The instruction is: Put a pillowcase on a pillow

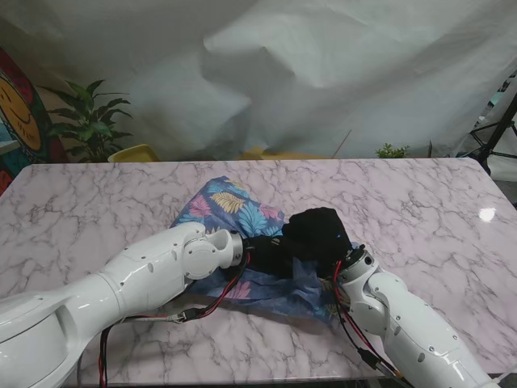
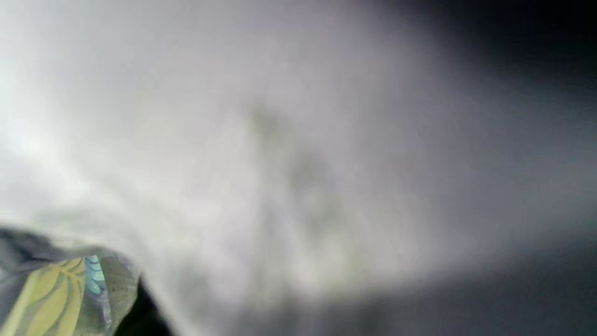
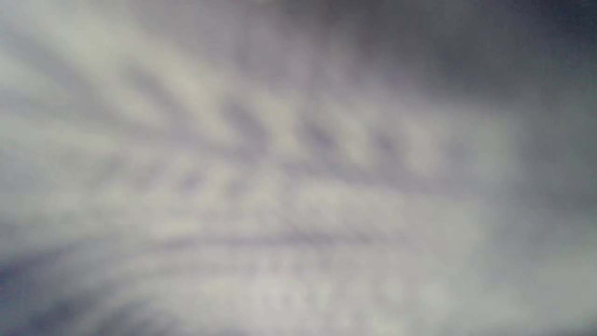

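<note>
Both robot hands merge into one dark shape; their grip cannot be told.

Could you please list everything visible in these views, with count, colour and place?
pillowcase: one, blue with a coloured leaf print, table middle, crumpled under both hands
pillow: not clearly visible; both wrist views show mostly blurred pale grey
table: one, white and grey marble, fills the stand view
plant: one, green, beyond the table's far left edge
small plant: one, green, beyond the far edge, right of centre
yellow object: one, at the far edge beside the plant
backdrop: one, white sheet behind the table
tripod: one, black, far right
left hand: one, black, on the pillowcase, grip unclear
right hand: one, black, above the pillowcase, grip unclear
</note>
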Action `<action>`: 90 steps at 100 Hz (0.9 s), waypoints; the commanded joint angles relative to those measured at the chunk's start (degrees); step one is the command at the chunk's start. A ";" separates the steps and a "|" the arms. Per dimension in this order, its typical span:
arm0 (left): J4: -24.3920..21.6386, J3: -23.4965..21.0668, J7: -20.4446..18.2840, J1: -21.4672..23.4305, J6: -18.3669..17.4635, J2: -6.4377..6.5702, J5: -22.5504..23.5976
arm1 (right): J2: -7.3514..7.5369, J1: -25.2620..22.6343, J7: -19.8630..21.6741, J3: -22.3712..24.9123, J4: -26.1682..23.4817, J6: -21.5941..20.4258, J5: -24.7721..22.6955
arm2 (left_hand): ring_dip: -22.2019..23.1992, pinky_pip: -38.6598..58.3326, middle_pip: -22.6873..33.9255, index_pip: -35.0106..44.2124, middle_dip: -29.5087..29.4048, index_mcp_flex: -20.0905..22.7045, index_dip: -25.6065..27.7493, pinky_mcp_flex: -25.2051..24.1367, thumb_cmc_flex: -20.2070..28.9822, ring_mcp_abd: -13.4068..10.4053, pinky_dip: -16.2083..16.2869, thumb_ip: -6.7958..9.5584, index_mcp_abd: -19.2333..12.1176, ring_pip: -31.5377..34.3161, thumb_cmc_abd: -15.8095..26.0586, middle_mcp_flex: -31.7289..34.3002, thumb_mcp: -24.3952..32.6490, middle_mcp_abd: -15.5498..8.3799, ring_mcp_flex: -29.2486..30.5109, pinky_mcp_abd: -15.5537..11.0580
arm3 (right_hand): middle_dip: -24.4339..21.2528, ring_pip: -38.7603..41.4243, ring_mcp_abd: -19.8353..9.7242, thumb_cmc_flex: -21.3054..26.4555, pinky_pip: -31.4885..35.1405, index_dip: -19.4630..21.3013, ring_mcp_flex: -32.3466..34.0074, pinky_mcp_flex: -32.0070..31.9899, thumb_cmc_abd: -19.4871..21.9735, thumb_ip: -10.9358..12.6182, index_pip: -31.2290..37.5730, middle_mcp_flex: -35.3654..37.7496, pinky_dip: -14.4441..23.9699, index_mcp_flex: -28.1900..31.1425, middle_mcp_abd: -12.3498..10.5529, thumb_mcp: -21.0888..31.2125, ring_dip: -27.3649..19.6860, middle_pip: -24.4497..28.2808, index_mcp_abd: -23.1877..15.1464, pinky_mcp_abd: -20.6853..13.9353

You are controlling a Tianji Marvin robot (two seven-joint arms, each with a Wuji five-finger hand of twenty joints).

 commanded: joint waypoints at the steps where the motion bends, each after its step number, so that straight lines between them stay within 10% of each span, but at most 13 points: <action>1: 0.34 0.08 -1.59 2.83 0.70 1.55 0.68 | 0.10 0.26 0.39 0.39 -0.45 0.13 0.30 | -7.19 -15.53 -7.56 -3.40 -3.64 2.96 -1.84 -8.69 -0.14 1.84 -2.25 3.12 0.79 -17.72 -0.69 -8.17 2.64 3.21 -7.32 0.88 | 2.79 3.99 -9.64 -3.20 15.32 0.32 -0.15 3.06 0.17 -0.04 2.20 4.60 0.96 1.90 6.86 1.62 1.40 10.74 -1.87 -3.79; 13: -3.52 -4.66 2.64 5.37 2.54 3.73 5.28 | 0.38 0.12 1.84 1.04 0.22 0.36 0.41 | -16.98 -26.41 -15.07 -8.21 -10.87 -1.49 -2.84 -15.07 -3.06 4.82 -2.48 3.89 1.97 -31.67 -0.68 -21.39 3.20 4.42 -17.29 2.48 | 2.82 4.02 -9.56 -3.18 15.32 0.22 -0.16 3.04 0.15 -0.07 2.21 4.61 0.94 1.95 6.83 1.62 1.40 10.83 -1.91 -3.39; 38: -9.38 -14.93 16.19 11.15 5.67 5.62 16.46 | 0.66 -0.89 3.31 2.52 0.25 0.43 0.55 | -18.65 -33.10 -16.56 -6.07 -11.14 -5.89 -1.78 -18.83 -3.72 3.70 -2.24 4.26 5.97 -33.08 -1.44 -25.05 3.99 5.60 -23.86 1.00 | 2.90 4.13 -9.33 -3.10 15.32 0.11 -0.17 3.05 -0.04 -0.07 2.26 4.60 1.10 2.12 6.81 1.79 1.44 11.03 -1.87 -3.07; 67: -4.22 -15.07 28.62 9.02 7.38 0.70 15.70 | 1.19 -1.76 4.63 3.69 -1.20 0.60 -0.54 | -19.62 -34.35 -12.64 -5.75 -9.96 -7.95 -1.69 -18.53 -0.83 3.80 -2.76 4.29 6.27 -32.74 -0.01 -22.38 4.74 4.56 -22.11 1.55 | 2.95 4.18 -9.25 -3.02 15.32 -0.01 -0.18 3.07 -0.24 -0.07 2.31 4.60 1.35 2.31 6.85 1.97 1.53 11.21 -1.87 -3.01; 90: 1.52 -11.49 27.15 2.94 10.26 -3.66 10.32 | 1.47 -2.44 5.22 4.23 -2.00 0.41 -1.16 | -20.77 -36.33 -14.29 -9.48 -11.51 -12.50 -3.27 -20.34 2.78 4.47 -4.02 4.19 8.08 -34.06 1.05 -25.13 4.26 5.25 -24.60 1.86 | 2.99 4.21 -9.21 -2.85 15.32 -0.05 -0.18 3.09 -0.54 -0.04 2.33 4.60 1.45 2.46 6.75 2.06 1.59 11.31 -1.93 -3.05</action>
